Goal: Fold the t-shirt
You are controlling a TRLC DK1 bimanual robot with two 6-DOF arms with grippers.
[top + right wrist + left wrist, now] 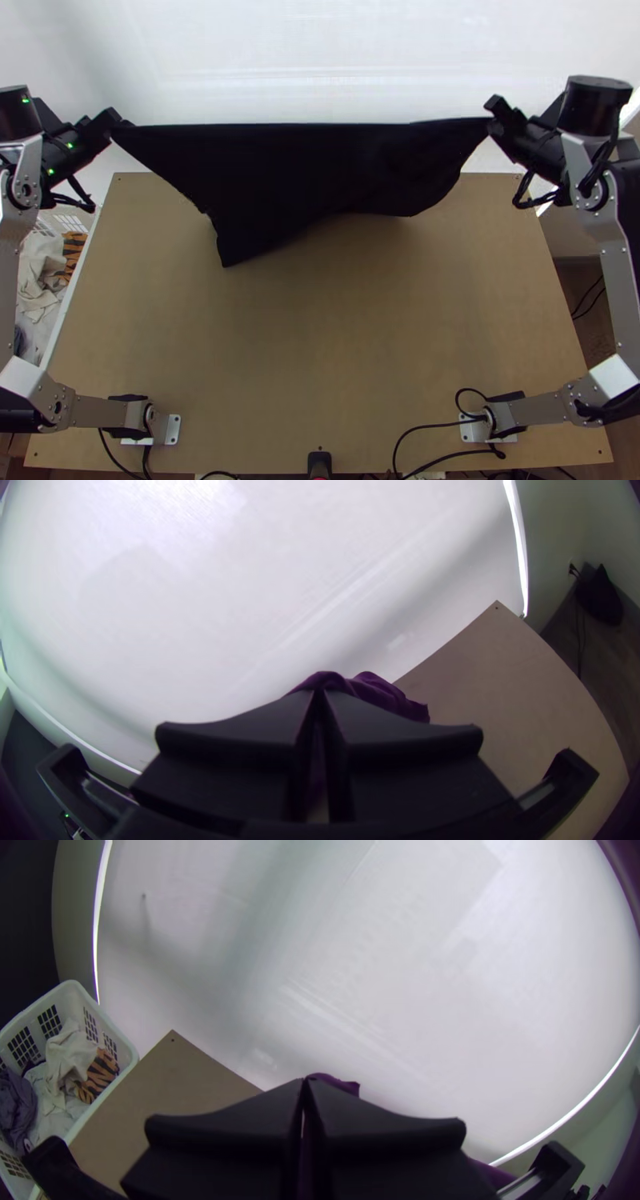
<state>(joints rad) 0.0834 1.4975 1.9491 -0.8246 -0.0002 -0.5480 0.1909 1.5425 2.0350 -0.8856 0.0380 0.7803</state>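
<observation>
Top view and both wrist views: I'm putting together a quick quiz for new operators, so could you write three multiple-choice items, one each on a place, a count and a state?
1. Where is the white basket?
A) On the table's middle
B) Beside the table, on the left arm's side
C) Beside the right arm's base

2. How many grippers hold the t-shirt?
A) None
B) One
C) Two

3. How does the t-shirt lie?
A) Stretched between the grippers, lower part hanging
B) Folded into a square
C) Bunched in the basket

1 B: it stands past the table's edge.
2 C: left gripper and right gripper each pinch cloth.
3 A: its upper edge runs nearly straight between them.
</observation>
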